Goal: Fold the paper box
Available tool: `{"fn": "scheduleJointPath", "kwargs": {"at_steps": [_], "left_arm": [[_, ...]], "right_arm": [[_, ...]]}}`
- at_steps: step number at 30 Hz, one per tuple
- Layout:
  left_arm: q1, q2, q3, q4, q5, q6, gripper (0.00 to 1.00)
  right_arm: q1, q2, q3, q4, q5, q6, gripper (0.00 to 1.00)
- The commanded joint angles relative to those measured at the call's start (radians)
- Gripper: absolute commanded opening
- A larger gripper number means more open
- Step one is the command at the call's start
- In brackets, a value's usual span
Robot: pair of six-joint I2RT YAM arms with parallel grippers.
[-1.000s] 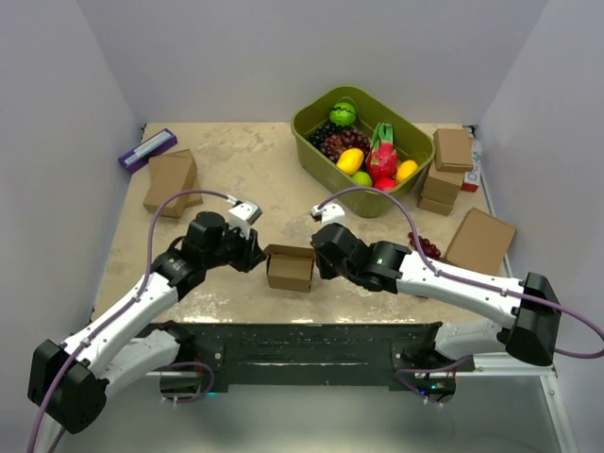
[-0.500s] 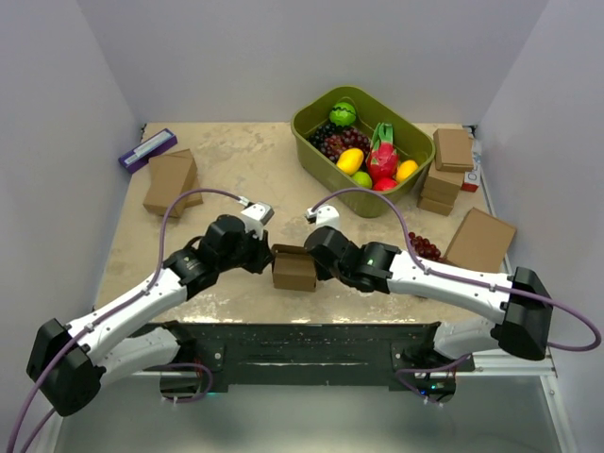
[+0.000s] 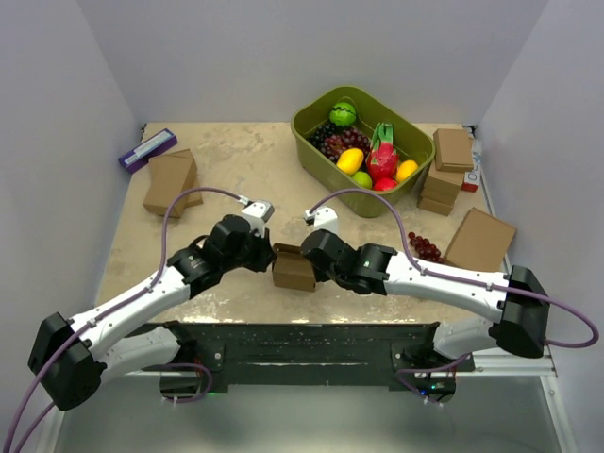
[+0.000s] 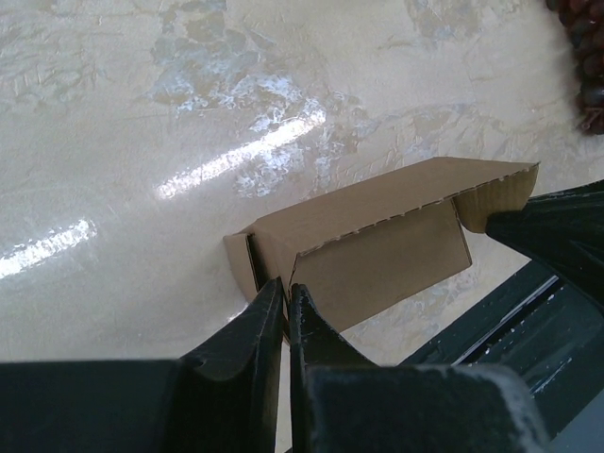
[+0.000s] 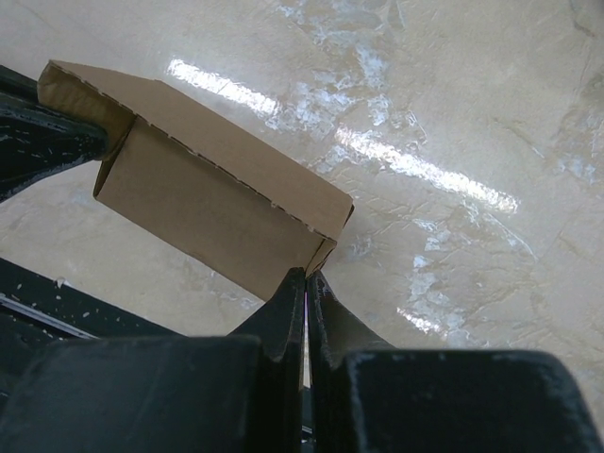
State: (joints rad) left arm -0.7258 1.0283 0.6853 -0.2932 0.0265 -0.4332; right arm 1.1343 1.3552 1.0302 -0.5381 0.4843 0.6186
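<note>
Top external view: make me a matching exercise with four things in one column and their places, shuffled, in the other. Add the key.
Things
1. paper box
2. green tub
3. purple box
4. loose grapes

Places
A. far left corner
B. lying loose on the right side
C. pinched between left pincer and right pincer
D. far side, filled with fruit

Pairs: 1-C, 2-D, 3-A, 4-B
</note>
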Motion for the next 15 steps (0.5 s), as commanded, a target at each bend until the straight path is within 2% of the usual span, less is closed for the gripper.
{"fn": "scheduleJointPath", "kwargs": {"at_steps": [1, 15], "left_arm": [[-0.029, -0.016, -0.027, 0.045, 0.029, -0.039, 0.00], [-0.046, -0.036, -0.067, 0.009, -0.023, -0.022, 0.00]], "right_arm": [[0.012, 0.012, 0.042, -0.003, 0.004, 0.053, 0.00], [0.012, -0.011, 0.065, -0.046, -0.007, 0.109, 0.00]]}}
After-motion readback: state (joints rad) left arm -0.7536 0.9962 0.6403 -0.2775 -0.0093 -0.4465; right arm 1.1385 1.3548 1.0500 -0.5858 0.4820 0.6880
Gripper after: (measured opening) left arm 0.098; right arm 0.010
